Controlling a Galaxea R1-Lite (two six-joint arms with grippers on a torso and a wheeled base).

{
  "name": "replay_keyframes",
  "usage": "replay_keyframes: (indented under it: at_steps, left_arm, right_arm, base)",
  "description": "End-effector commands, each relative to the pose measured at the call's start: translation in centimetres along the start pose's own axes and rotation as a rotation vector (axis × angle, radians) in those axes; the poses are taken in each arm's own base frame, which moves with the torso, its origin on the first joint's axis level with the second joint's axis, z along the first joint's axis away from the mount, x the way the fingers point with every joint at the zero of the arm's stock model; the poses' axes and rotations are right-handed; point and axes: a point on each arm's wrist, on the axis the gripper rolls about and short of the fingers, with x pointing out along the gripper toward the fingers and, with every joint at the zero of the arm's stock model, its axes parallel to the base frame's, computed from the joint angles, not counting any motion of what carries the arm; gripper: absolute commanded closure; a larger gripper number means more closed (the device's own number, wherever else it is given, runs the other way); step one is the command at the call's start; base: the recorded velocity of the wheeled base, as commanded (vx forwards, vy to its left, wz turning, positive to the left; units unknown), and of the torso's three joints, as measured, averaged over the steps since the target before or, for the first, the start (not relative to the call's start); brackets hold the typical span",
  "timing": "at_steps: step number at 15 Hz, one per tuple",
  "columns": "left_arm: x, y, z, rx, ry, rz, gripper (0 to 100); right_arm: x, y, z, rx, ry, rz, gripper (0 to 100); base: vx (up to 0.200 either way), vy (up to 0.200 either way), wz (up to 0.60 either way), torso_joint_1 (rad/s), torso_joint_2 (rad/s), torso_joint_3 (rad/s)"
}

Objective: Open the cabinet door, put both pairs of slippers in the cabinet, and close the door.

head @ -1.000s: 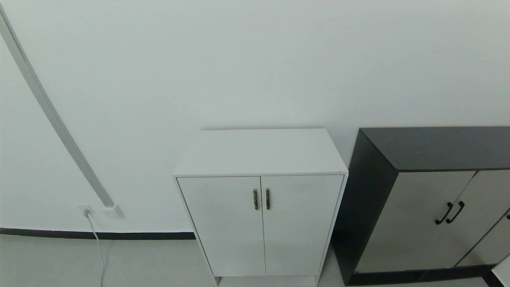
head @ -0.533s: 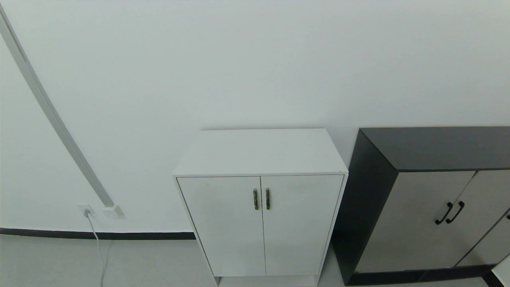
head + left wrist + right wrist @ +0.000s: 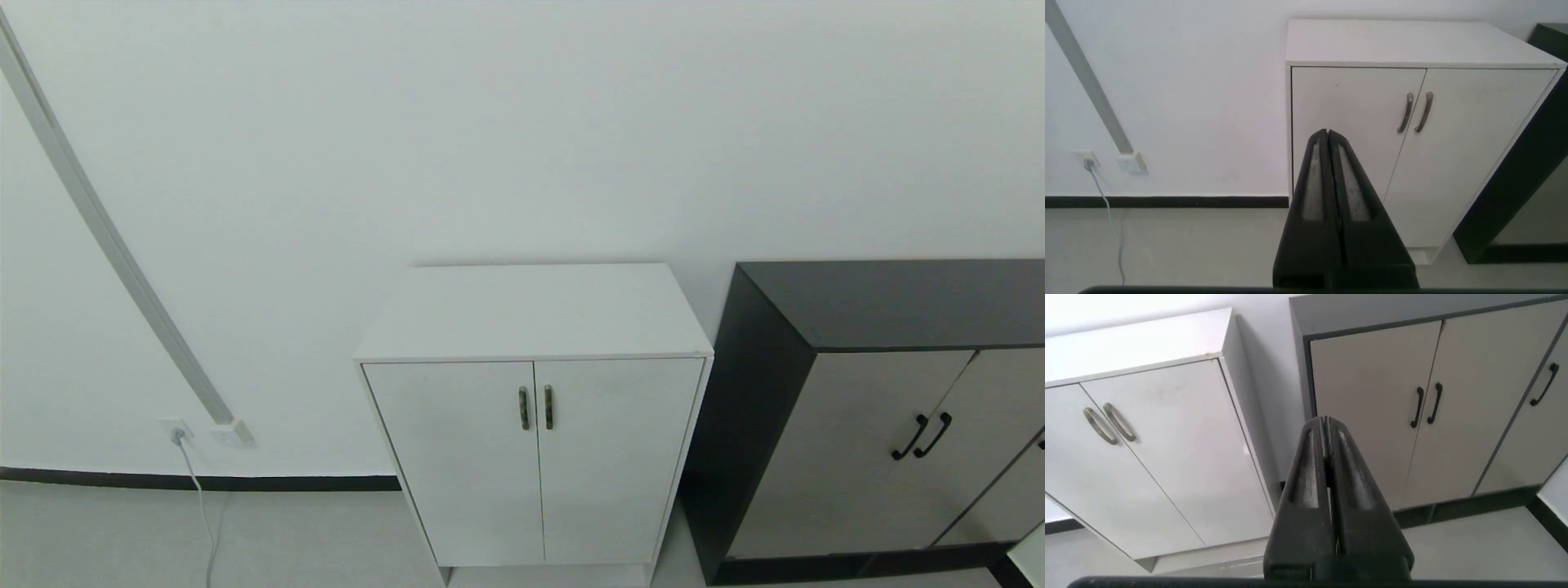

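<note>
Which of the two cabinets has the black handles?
The dark-framed cabinet on the robot's right; the white cabinet beside it has dull metal handles.

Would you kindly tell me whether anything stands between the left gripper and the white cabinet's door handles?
Nothing visible does. The left gripper, jaws shut, points toward the white cabinet, whose handles show unobstructed.

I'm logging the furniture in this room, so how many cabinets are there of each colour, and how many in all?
White cabinet: 1
Black cabinet: 1
Total: 2
</note>
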Motion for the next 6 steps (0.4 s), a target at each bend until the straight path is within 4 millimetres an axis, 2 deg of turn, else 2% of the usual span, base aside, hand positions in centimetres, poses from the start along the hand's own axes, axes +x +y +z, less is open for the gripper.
replay_keyframes:
  at_steps: [1, 6]
  left_arm:
    - [0.01, 0.0, 0.01, 0.0, 0.001, 0.001, 100]
    - [0.01, 0.0, 0.01, 0.0, 0.001, 0.001, 100]
  right_arm:
    - [0.0, 0.0, -0.01, -0.005, 0.001, 0.001, 100]
    - [0.0, 0.0, -0.01, -0.006, 0.0, -0.001, 100]
  base:
    - [0.0, 0.0, 0.0, 0.0, 0.0, 0.0]
    - [0.0, 0.0, 0.0, 0.0, 0.0, 0.0]
